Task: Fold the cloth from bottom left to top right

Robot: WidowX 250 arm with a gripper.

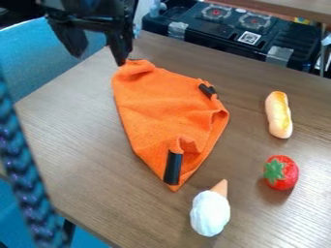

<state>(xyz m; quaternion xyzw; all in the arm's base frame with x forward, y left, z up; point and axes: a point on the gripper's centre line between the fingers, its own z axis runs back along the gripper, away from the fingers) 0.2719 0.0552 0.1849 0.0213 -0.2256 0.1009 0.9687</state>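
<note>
Counting one wide-spread, empty end effector (100, 59) near the top of one orange cloth (161, 109); right of it, one bread roll (278, 115), one strawberry (282, 173); below, one ice-cream cone (210, 213).

The cloth (155, 106) is plain orange with black patches; the tabletop (84, 160) is brown wood-grained; the strawberry (286, 177) is red with green leaves; the ice cream (210, 213) is white, its cone (221, 187) peachy tan.
</note>
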